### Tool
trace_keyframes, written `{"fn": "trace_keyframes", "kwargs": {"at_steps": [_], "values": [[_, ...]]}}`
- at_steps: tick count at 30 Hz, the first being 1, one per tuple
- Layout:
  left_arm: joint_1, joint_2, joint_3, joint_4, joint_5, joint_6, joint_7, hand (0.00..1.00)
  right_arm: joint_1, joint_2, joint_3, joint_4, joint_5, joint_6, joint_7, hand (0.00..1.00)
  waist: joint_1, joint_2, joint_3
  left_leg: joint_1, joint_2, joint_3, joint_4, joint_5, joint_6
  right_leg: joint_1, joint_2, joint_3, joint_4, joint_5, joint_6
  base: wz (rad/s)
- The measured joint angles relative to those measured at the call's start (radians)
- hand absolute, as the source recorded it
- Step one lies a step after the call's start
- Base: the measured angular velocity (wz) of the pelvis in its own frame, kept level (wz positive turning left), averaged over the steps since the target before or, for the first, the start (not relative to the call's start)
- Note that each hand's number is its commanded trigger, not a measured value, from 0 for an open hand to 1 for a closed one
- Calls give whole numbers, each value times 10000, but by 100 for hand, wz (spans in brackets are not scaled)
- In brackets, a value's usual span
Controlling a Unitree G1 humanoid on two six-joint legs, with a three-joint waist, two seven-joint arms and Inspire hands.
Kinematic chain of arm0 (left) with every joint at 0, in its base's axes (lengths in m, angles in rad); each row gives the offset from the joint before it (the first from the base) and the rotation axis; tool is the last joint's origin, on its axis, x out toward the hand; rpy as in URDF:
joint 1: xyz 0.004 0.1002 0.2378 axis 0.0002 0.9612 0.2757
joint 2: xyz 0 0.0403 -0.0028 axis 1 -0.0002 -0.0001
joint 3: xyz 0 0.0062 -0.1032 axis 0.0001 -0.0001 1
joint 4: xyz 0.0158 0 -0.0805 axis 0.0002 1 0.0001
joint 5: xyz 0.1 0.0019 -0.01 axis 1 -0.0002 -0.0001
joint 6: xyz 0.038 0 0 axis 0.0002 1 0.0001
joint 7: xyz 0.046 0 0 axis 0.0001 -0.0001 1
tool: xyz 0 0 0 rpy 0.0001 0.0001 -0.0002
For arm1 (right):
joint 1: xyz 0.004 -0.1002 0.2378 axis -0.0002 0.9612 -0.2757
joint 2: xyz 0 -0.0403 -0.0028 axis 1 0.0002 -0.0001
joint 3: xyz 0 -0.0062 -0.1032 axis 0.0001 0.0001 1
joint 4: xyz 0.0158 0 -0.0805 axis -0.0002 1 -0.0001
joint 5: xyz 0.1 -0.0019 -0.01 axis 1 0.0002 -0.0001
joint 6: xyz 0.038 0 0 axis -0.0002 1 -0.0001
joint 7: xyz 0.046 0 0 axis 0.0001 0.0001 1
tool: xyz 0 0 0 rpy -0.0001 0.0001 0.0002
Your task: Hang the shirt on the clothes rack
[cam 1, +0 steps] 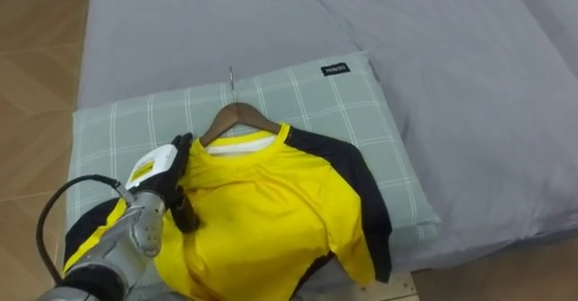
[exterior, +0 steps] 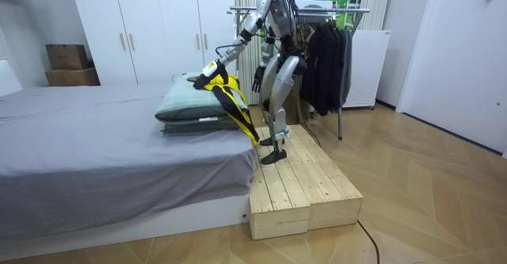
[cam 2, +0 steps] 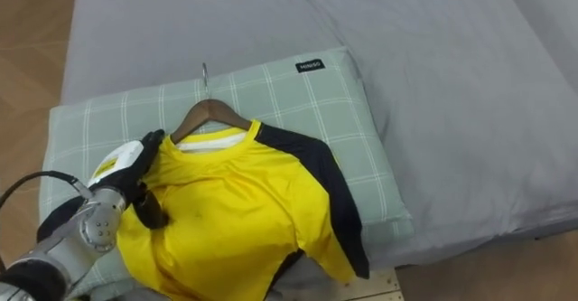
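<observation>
While standing on a wooden platform [exterior: 305, 189] at the side of the bed [cam 1: 470, 75], the robot is reaching its left arm out over a green checked pillow [cam 1: 348, 102]. Its left hand [cam 1: 164, 176] is lying on one shoulder of a yellow and black shirt [cam 1: 262, 215]; it is open and not gripping the cloth. The shirt is lying on the pillow, on a wooden hanger [cam 1: 237, 116], with its lower part drooping over the pillow's edge towards the platform. The right hand [exterior: 257, 80] is hanging beside the hip, open. Behind the robot, a clothes rack [exterior: 341, 12] is holding dark clothes [exterior: 325, 62].
</observation>
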Motion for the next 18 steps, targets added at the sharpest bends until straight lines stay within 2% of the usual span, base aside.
{"fn": "trace_keyframes", "kwargs": {"at_steps": [10, 11, 12, 13, 14, 18], "values": [[-137, 73, 2, 3, 8, 190, -602, 0, 92, -54, -3, -26, 33, 1, 99, 0, 11, 39, -15, 28, -7, 42, 4, 1, 0, -15, 12, 52, 46, -1, -8, 0], [-137, 79, 2, 3, 7, 200, -637, 20, 99, -73, -3, -28, 47, 1, 100, 0, 13, 53, -20, 28, -10, 43, 8, 1, 0, -17, 18, 58, 50, -1, -9, 0], [-137, 84, 2, 3, 7, 213, -671, 64, 119, -100, -3, -38, 86, 1, 102, 0, 12, 70, -23, 30, -21, 43, 15, 1, 0, -17, 20, 66, 59, -2, -10, 0], [-137, 87, 2, 2, 7, 222, -706, 76, 128, -111, -3, -39, 95, 1, 102, 0, 12, 76, -24, 34, -22, 43, 16, 1, 0, -17, 20, 71, 68, -3, -11, 0], [-139, 96, 1, 2, 5, 244, -774, 100, 142, -126, -3, -40, 104, 3, 103, 0, 12, 79, -24, 48, -23, 49, 25, 1, 0, -25, 17, 91, 110, -12, -21, 0], [-213, 122, 1, 2, 2, 383, -865, 100, 131, -165, 6, -45, 124, 6, 107, 0, 13, 170, -50, 45, -15, 65, 63, 1, 0, -42, 42, 127, 150, -25, -31, 0]]}}
